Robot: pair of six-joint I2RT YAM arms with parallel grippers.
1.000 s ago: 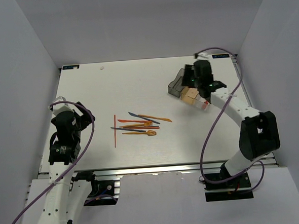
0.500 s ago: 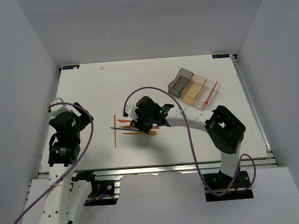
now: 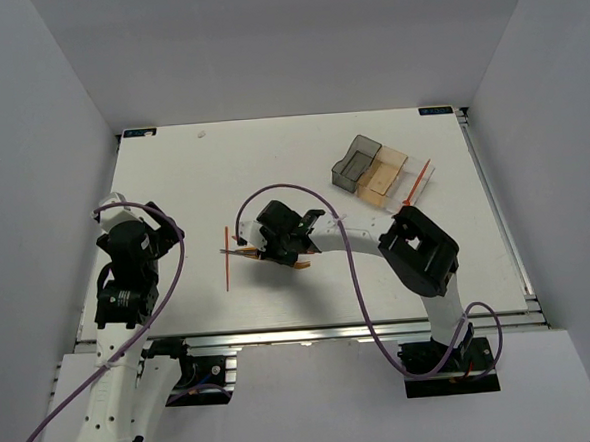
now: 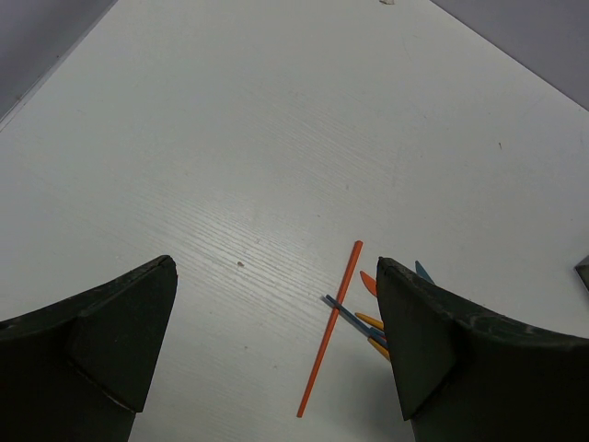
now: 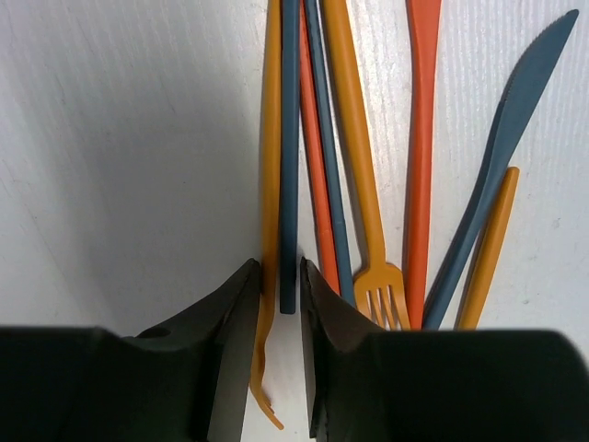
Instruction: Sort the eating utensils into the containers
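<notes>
Utensils (image 5: pixel 368 184): most heaped on the table (image 3: pixel 172 168), left of centre; one red stick (image 3: pixel 416 184) in the clear bin (image 3: pixel 425 185), far right.
Right gripper (image 5: pixel 281 285): jaws narrowed around a dark blue-grey stick (image 5: pixel 290 138), perhaps not yet pinching.
Left gripper (image 4: pixel 274 276): spread wide, holding nothing.
Progress: barely begun.

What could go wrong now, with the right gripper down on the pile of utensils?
The right gripper straddles both a dark blue stick and an orange utensil, so it may lift two colours together. The neighbouring red stick lies tight against them and could be dragged or scattered.
</notes>
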